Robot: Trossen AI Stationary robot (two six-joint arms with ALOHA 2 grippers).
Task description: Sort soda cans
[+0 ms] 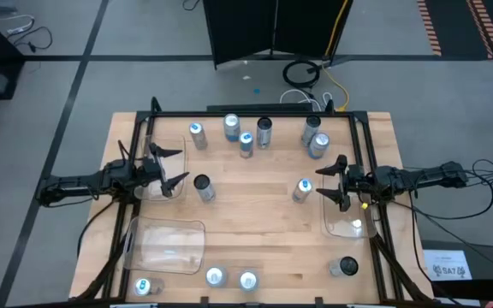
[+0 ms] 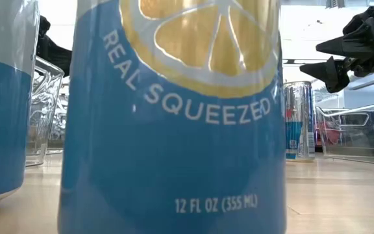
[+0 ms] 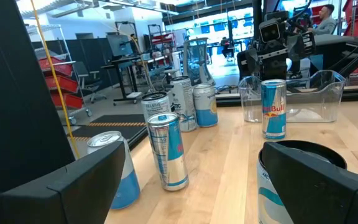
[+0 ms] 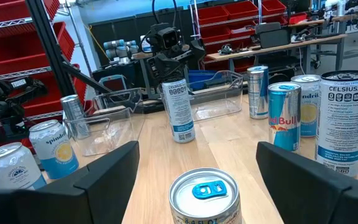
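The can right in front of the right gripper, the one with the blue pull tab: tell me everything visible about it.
The can with the blue pull tab stands upright on the wooden table, a slim silver-and-blue soda can with a silver lid, tab flat and unopened. From above it sits just ahead of the open right gripper, whose fingers stop short of it without touching. A clear plastic tray lies beside it; no other can touches it.
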